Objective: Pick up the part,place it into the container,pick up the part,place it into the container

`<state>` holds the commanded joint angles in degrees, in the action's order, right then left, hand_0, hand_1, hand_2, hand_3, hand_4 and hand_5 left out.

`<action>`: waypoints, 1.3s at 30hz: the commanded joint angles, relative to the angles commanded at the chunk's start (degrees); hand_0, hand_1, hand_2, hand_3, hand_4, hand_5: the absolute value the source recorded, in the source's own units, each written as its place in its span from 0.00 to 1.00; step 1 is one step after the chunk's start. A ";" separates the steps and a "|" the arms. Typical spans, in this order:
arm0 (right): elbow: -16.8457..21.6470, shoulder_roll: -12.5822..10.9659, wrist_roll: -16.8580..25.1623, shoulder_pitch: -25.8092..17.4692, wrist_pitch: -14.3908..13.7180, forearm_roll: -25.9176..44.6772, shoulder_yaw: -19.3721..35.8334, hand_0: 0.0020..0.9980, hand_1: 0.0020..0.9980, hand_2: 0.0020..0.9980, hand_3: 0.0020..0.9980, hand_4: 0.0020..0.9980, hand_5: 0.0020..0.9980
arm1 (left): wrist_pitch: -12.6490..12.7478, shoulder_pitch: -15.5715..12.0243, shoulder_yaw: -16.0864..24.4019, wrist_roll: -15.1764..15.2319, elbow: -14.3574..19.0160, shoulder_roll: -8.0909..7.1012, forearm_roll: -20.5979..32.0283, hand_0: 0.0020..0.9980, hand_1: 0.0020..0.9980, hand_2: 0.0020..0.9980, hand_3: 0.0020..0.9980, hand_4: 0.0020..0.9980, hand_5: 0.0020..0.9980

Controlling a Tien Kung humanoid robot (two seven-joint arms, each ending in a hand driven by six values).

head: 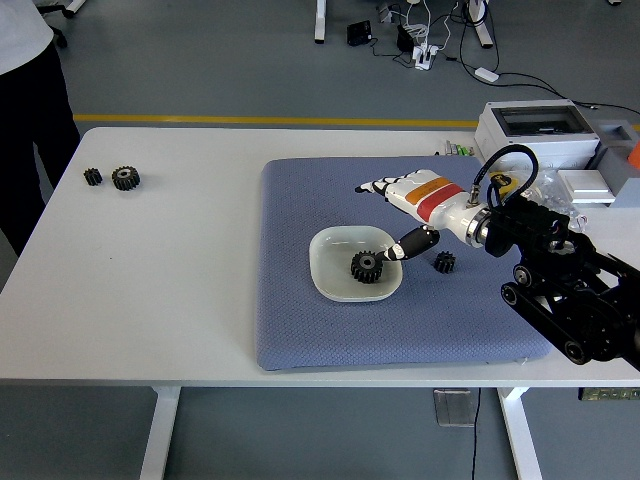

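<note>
A large black gear (366, 266) lies inside the white bowl (330, 272) on the blue mat (300, 320). My right hand (388, 215) hovers just above and to the right of the bowl, fingers spread and holding nothing. A small black gear (444, 262) rests on the mat to the right of the bowl, under my right forearm. Two more black gears, a small one (92, 177) and a larger one (125, 178), sit on the bare table at the far left. My left arm does not show.
A person in dark trousers (30, 120) stands at the table's far left corner. A grey-white box (540, 130) and bagged parts (545, 190) crowd the back right. The table's left half holds only the two gears.
</note>
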<state>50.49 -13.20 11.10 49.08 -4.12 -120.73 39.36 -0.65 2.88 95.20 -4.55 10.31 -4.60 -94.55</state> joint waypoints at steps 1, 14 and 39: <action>-0.40 -0.22 -0.04 -0.23 0.22 -0.19 0.68 0.61 0.67 0.78 0.83 1.00 0.43 | 0.01 -0.02 0.08 -0.03 0.00 -0.01 -0.08 0.72 0.68 0.68 0.57 0.61 0.57; -7.38 -0.49 0.13 -4.02 3.73 2.28 3.80 0.57 0.63 0.72 0.80 1.00 0.43 | -0.02 0.24 -0.85 0.33 0.00 0.29 0.99 0.72 0.68 0.69 0.57 0.61 0.57; -17.83 2.29 2.26 -4.91 -2.30 8.75 2.35 0.22 0.42 0.50 0.50 0.86 0.51 | -0.03 0.12 -2.09 0.38 0.00 0.31 2.02 0.72 0.68 0.69 0.57 0.61 0.57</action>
<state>32.67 -10.91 13.36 44.17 -6.42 -111.97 41.71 -0.69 3.00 93.12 -4.18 10.31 -4.30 -92.53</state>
